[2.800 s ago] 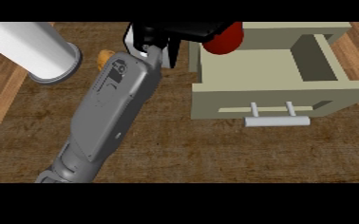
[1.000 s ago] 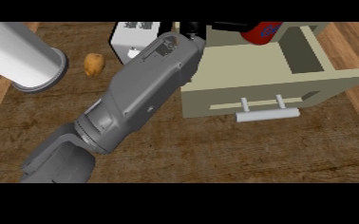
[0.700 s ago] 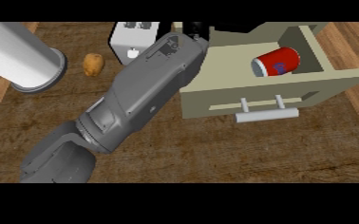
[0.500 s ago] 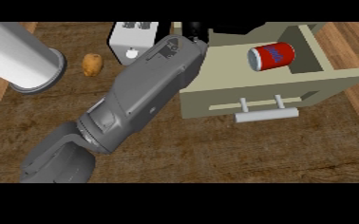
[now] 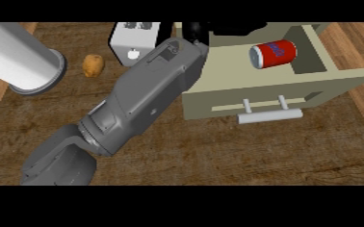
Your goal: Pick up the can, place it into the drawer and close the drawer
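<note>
The red can [image 5: 274, 54] with a blue label lies on its side inside the open beige drawer [image 5: 213, 103], toward its right wall. Nothing touches it. My left forearm crosses the view from the lower left, and its black hand [image 5: 235, 28] sits at the picture's top, over the drawer's back left part. The hand is open and holds nothing, and most of it is cut off by the view's top. The drawer's pale bar handle [image 5: 270, 117] faces me at the front. My right hand does not show.
A white boxy appliance [image 5: 134, 45] stands left of the drawer, partly behind my forearm. A small potato [image 5: 92, 65] lies beside it. A large white cylinder [image 5: 28, 60] lies at the far left. Bare wooden counter [image 5: 235, 154] spreads in front of the drawer.
The hand carried the can over the drawer and let go of it. The can fell into the drawer and rolled a little to the right. The arm has stayed almost still since.
</note>
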{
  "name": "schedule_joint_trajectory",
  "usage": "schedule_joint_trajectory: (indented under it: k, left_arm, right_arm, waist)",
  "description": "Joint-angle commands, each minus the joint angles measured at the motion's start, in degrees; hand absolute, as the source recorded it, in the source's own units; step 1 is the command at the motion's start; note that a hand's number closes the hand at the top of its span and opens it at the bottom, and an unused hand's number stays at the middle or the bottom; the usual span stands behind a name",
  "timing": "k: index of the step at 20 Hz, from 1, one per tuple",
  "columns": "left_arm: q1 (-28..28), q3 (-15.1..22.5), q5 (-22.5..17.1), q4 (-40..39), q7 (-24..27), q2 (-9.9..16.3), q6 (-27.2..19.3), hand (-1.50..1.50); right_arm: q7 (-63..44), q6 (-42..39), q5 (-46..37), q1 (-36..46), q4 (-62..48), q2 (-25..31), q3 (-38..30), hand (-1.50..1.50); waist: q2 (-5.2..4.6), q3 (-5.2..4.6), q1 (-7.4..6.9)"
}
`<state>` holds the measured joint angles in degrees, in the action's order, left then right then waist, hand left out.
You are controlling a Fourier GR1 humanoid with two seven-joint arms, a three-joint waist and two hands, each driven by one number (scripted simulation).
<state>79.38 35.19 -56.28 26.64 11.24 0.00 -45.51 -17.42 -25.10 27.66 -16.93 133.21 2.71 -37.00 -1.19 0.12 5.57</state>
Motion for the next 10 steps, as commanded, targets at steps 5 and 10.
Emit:
schedule_joint_trajectory:
  k: [5, 10]
  left_arm:
    - [0.62, -1.11, -2.54, -0.32, 4.55, 0.00, 1.32, -1.50]
    - [1.89, -0.02, -4.05, 1.82, 5.66, 0.00, -0.13, -1.50]
  right_arm:
    - [8.33, -4.41, -11.54, 4.33, 3.55, 3.78, 0.64, -1.50]
    - [9.79, -4.07, -21.90, 7.05, 7.36, 2.63, 6.53, -1.50]
  waist:
    - [-0.15, -0.02, -1.22]
    - [-0.08, -0.05, -1.70]
